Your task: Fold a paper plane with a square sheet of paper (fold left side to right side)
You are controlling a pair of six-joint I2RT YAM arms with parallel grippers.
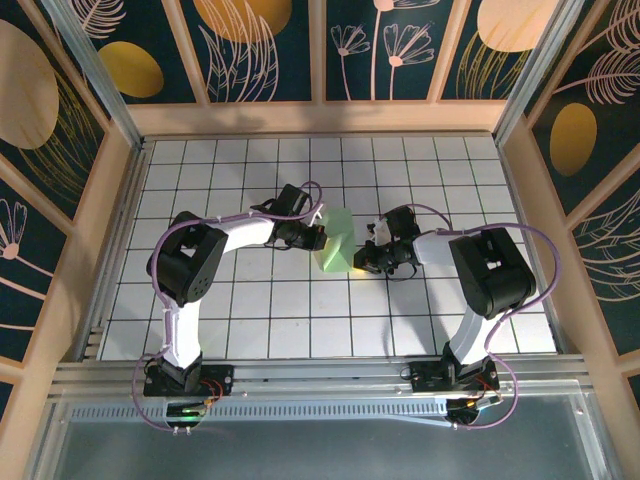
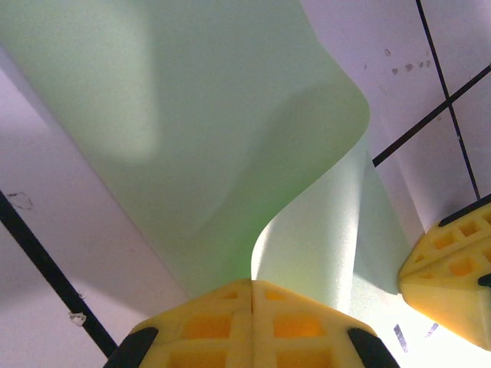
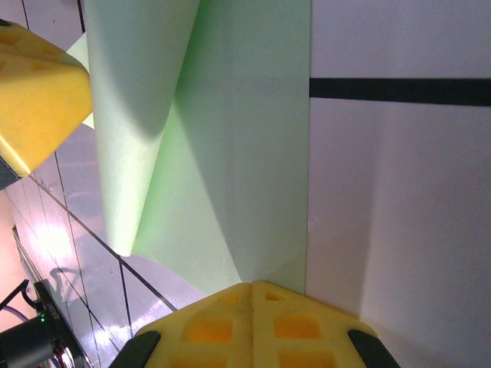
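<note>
Overhead, I see the thin pale-green square sheet of paper point(image 1: 336, 243) between left gripper point(image 1: 316, 238) and right gripper point(image 1: 367, 256). Left wrist: the left gripper point(image 2: 252, 287) clamps the sheet's lifted left flap. Right wrist: the right gripper point(image 3: 252, 287) is closed together at the sheet's right edge, where I'd carry that flap.

blocked: paper sheet point(image 1: 336, 245) between left hand point(image 1: 320, 238) and right hand point(image 1: 364, 258) | free: surrounding tiled table point(image 1: 250, 320)

square sheet of paper point(image 1: 337, 243) | pale green | curled over, uncreased
</note>
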